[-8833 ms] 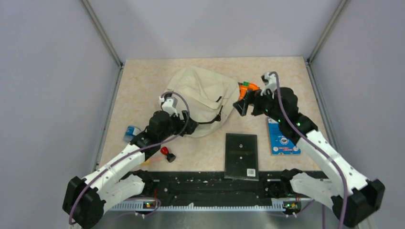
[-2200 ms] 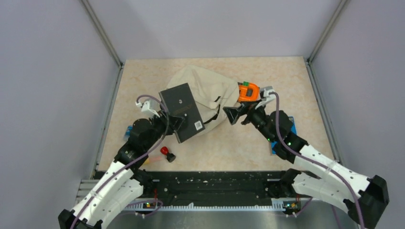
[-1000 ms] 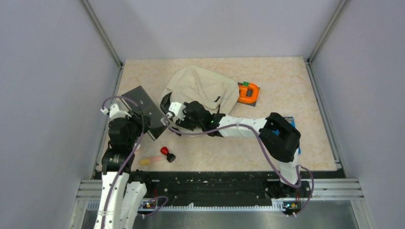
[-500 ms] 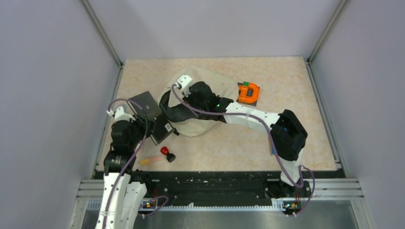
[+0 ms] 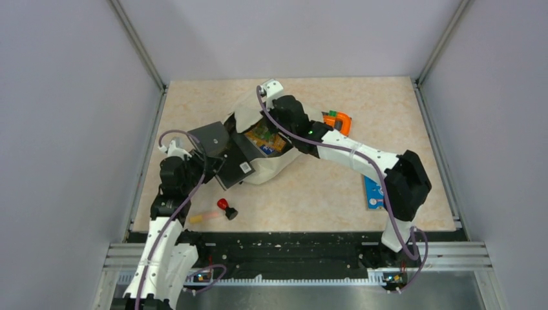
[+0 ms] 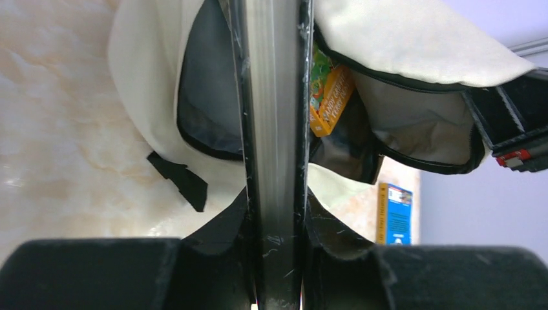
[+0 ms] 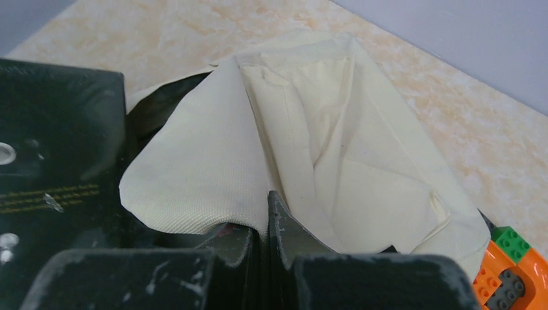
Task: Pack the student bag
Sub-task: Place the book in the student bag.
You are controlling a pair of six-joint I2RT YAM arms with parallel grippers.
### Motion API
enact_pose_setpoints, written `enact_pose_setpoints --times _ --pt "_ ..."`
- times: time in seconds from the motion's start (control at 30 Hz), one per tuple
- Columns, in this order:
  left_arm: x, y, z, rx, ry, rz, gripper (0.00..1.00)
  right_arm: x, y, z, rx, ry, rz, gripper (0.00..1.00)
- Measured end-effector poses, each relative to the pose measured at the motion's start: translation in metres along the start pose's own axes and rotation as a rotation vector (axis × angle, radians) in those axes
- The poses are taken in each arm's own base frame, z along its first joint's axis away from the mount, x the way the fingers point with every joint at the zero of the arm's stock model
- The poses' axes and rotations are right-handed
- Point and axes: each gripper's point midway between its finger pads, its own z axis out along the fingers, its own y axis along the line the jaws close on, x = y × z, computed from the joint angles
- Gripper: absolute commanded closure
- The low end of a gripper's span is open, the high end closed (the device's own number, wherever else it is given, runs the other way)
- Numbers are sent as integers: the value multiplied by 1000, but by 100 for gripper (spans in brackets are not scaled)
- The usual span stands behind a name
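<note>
**Top view.** The bag [image 5: 271, 169] is lying just toward 10 o'clock of the centre of the worktop [image 5: 388, 110], and its mouth is opening toward 9 o'clock. The right tool [image 5: 266, 116] is pinching the upper flap and lifting it. The left tool [image 5: 208, 161] is gripping a flat black box [image 5: 216, 139], whose leading edge is reaching the mouth. An orange toy [image 5: 339, 121] is sitting at 2 o'clock of the bag, a blue booklet [image 5: 373, 192] at 4 o'clock and a red-capped item [image 5: 226, 206] at 7 o'clock.

**Left wrist view.** The jaws are clamping the box, seen edge-on, and it is pointing into the dark lining. An orange-yellow book [image 6: 329, 97] is lying inside.

**Right wrist view.** The jaws are closing almost fully, with only the cream flap edge between them. The box is showing at 9 o'clock.

**Step.** The box is judged to be going into the bag. The next move probably calls for sliding it deeper toward 3 o'clock, past the book, while the flap is being held high.
</note>
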Motion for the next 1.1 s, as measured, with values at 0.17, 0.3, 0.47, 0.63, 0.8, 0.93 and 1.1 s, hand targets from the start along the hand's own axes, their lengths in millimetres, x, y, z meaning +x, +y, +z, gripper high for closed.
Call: enact_pose_setpoints --times 0.17,0.3,0.47,0.63,0.8,0.93,1.1 --pt "6 -8 14 43 52 -122 100 -17 -6 -11 32 -38 85 100" --pt "11 -19 16 104 83 -197 100 -24 -10 -13 64 -64 134 100" --pt "26 -17 11 134 113 -267 100 -30 -16 -13 101 -88 178 100" --pt "43 -9 8 136 153 -323 100 -36 -17 -13 111 -115 214 100" --pt "52 -6 13 136 196 -366 100 -33 -13 -12 91 -118 232 100" --pt "55 -6 23 146 234 -386 100 -25 -8 -15 60 -115 237 100" --pt "51 -9 42 141 273 -401 100 -19 -3 -20 26 -115 240 100"
